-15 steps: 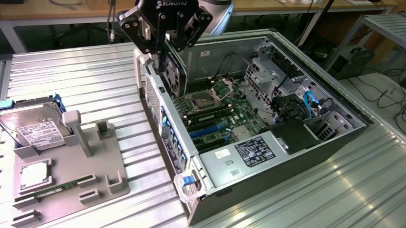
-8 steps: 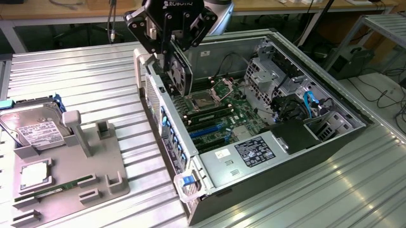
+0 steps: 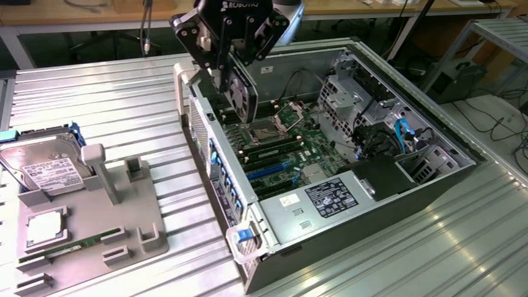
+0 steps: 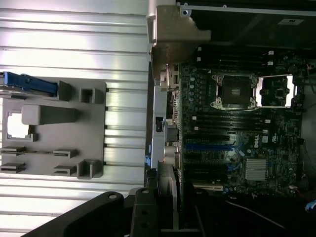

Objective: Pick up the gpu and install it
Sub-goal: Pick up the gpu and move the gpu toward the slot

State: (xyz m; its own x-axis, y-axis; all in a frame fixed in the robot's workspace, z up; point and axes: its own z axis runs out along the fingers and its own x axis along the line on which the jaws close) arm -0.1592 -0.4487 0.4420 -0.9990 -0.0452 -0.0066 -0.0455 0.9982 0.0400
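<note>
- The hard drive [image 3: 41, 167] lies on a grey fixture tray [image 3: 123, 210], well off to the exterior view's left of the gripper and lower than it.
- A square processor chip [image 3: 46, 226] and a green memory stick [image 3: 74, 244] sit on the same tray, farther from the gripper than the drive.
- The gripper [image 3: 232, 68] hangs over the rear side of the open computer case [image 3: 446, 179], its fingers clamped on the top edge of the gpu [image 3: 241, 93].
- The gpu hangs on edge straight beneath the gripper, over the motherboard [image 3: 310, 139]. I cannot tell whether it touches the board.
- The processor socket [image 3: 268, 127] lies just below the gripper, towards the exterior view's right.
- Blue cables [image 3: 402, 133] sit well to the exterior view's right of the gripper.
</note>
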